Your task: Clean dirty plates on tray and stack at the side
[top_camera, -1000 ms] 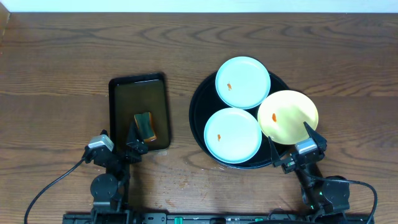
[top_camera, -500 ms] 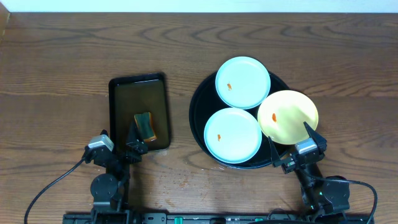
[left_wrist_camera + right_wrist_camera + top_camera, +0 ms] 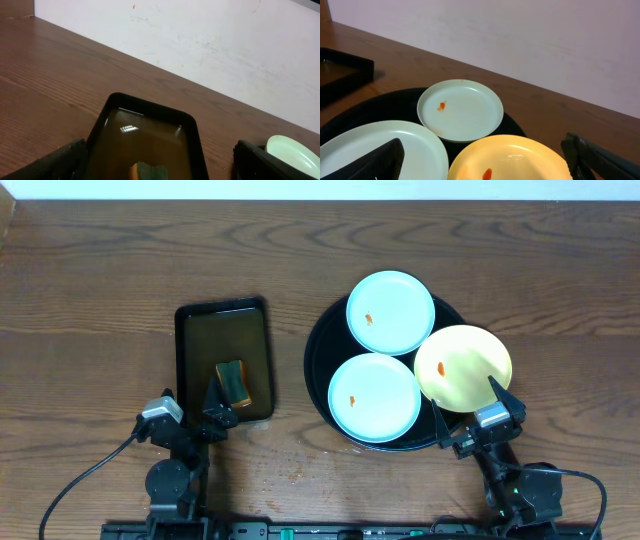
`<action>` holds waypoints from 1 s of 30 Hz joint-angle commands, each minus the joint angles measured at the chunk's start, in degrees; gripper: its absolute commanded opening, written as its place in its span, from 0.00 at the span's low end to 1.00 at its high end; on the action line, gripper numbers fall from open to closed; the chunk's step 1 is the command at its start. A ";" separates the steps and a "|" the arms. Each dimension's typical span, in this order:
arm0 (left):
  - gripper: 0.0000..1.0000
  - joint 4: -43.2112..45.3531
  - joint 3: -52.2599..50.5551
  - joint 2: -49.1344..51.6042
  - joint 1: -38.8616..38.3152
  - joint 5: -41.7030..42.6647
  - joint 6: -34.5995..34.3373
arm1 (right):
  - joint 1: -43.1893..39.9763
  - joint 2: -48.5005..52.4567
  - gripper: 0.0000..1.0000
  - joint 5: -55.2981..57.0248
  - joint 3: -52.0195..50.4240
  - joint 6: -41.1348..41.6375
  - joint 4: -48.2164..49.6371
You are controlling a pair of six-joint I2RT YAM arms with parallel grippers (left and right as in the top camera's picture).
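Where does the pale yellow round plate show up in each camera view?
Overhead: the pale yellow round plate lies right of centre.
Left wrist: not in it.
Right wrist: it is at the bottom edge, right of centre, cut off by the frame.
Shared landmark: the rectangular black tray, left of centre overhead, bottom centre in the left wrist view, far left in the right wrist view.

Three small round plates [image 3: 374, 397]: two pale blue, one pale yellow. Three orange smears [image 3: 352, 401], one per plate. One round black tray [image 3: 318, 360]. One rectangular black tray [image 3: 198, 340]. One sponge [image 3: 233, 380]. Two pincers: left pincer [image 3: 160, 161], right pincer [image 3: 485, 161].
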 commanded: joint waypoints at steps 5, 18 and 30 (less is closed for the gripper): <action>0.94 -1.75 -0.79 -0.35 0.28 -0.39 -0.15 | -0.31 -0.07 0.99 0.55 -0.09 -0.76 -0.26; 0.94 4.46 2.08 -0.28 0.24 14.08 0.59 | -0.31 -0.04 0.99 -7.69 1.90 6.29 7.17; 0.94 -14.23 35.76 25.42 0.24 14.10 4.09 | -0.31 27.47 0.99 -5.75 39.21 6.45 -19.39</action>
